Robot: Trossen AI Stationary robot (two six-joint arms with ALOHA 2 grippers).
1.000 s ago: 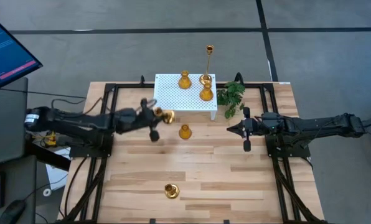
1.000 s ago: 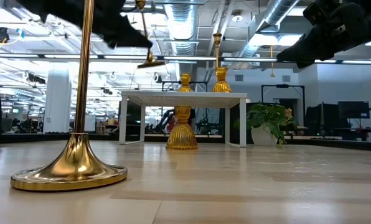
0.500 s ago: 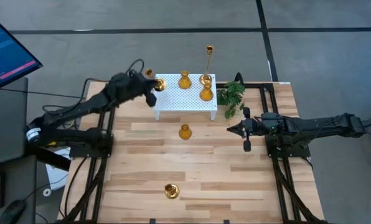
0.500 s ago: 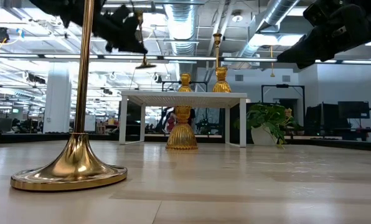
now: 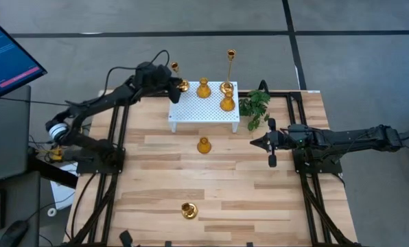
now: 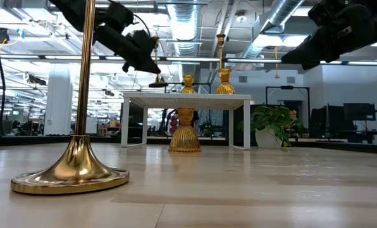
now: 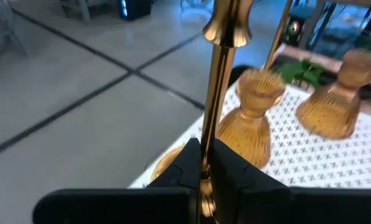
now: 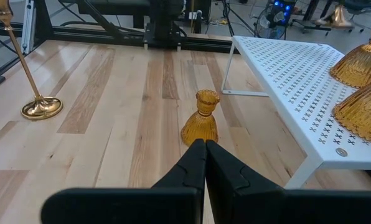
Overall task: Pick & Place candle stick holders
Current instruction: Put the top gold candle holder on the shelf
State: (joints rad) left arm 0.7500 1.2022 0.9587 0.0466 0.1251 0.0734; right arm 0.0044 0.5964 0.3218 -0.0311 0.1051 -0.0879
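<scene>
My left gripper [image 5: 170, 81] is shut on a tall thin-stemmed gold candle stick holder [image 6: 155, 62], held over the far left corner of the white perforated stand [image 5: 204, 108]. On the stand are two squat holders [image 5: 203, 88] [image 5: 226, 103] and a tall one [image 5: 230, 62]. Another squat holder [image 5: 204, 145] stands on its base on the wooden table in front of the stand. A tall one [image 5: 188, 210] stands near the front edge. My right gripper [image 5: 256, 143] waits shut at the right, clear above the table and touching nothing. My left gripper pinches the holder's thin stem [image 7: 206, 155], in its lower half, between its two fingers. The fingers reach in nearly level from the table's left and lie across the stem. The holder stands about upright, its round base [image 6: 158, 83] lifted a little clear above the stand's top.
A green plant sprig [image 5: 254, 106] lies just right of the stand. Black arm frames run along both sides of the table. A monitor [image 5: 5, 55] stands off the table's far left. Bare wood lies between the middle squat holder and the front tall one.
My left gripper has swung from over the table's left middle toward the far edge and the stand, rising a little. It has stayed shut on the tall holder, which has gone with it, upright, to above the stand's far left corner.
</scene>
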